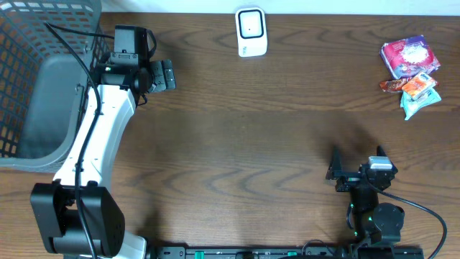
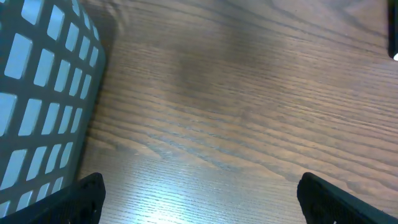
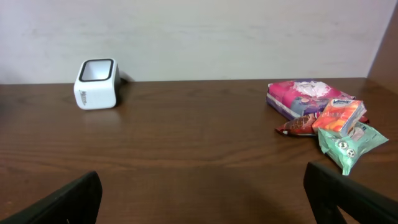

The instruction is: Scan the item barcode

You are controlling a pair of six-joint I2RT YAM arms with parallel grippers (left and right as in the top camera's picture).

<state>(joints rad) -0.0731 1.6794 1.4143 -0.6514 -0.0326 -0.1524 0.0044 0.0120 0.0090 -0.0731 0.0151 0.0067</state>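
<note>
Left gripper [image 2: 199, 194] and right gripper [image 3: 202, 186] gape wide, empty; basket [image 1: 21, 43] cut off at the edge.

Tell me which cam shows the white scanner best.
Right wrist: the white scanner stands unobstructed, with its side and its dark top window both visible. Overhead gives only a small top-down view of it. Left wrist doesn't show it.
</note>
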